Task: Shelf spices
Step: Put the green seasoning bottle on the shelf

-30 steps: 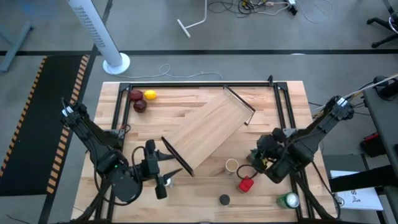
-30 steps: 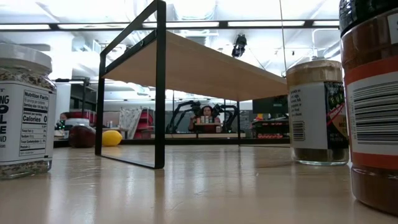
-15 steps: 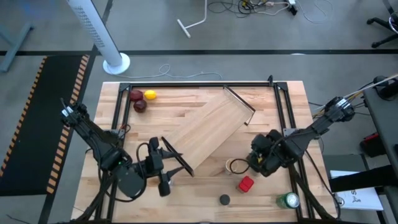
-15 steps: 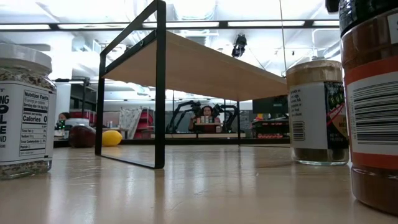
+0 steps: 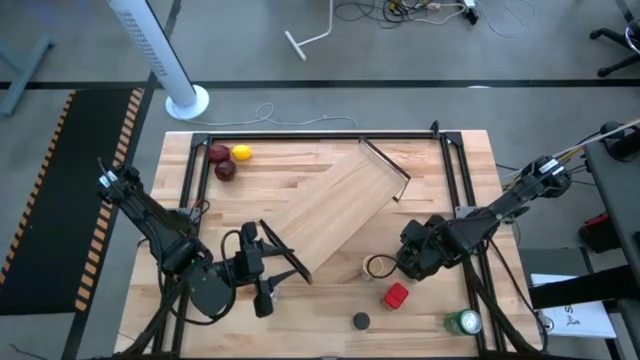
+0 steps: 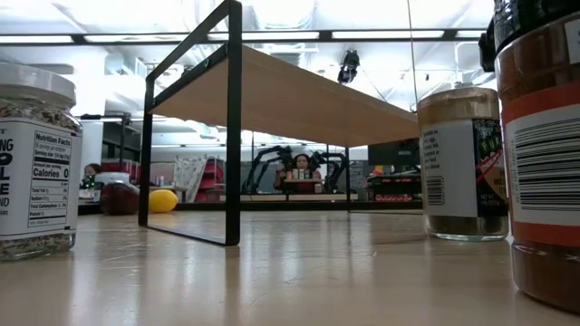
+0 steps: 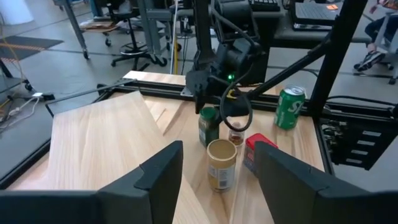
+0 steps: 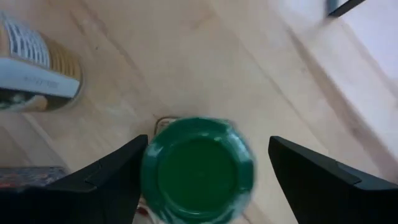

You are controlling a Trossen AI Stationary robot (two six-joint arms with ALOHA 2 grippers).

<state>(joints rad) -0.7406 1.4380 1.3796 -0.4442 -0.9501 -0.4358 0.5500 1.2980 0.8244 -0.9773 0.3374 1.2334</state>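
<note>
Nothing sits on the shelf (image 5: pixel 335 205) yet; my right pincer (image 8: pixel 198 171), fingers spread, straddles the green-lidded jar (image 8: pixel 198 169), ungrasped.

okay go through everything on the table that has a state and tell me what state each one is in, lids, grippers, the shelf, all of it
Shelf: standing on its legs, top bare.
Green-lidded jar: upright, lid on, between the right gripper's open fingers, not gripped.
Tan cylinder: upright, closed.
Red box: on the table, closed.
Black-capped jar: upright, capped.
Green can: upright.
Right gripper: open, above the green lid.
Left gripper: open, empty.
</note>
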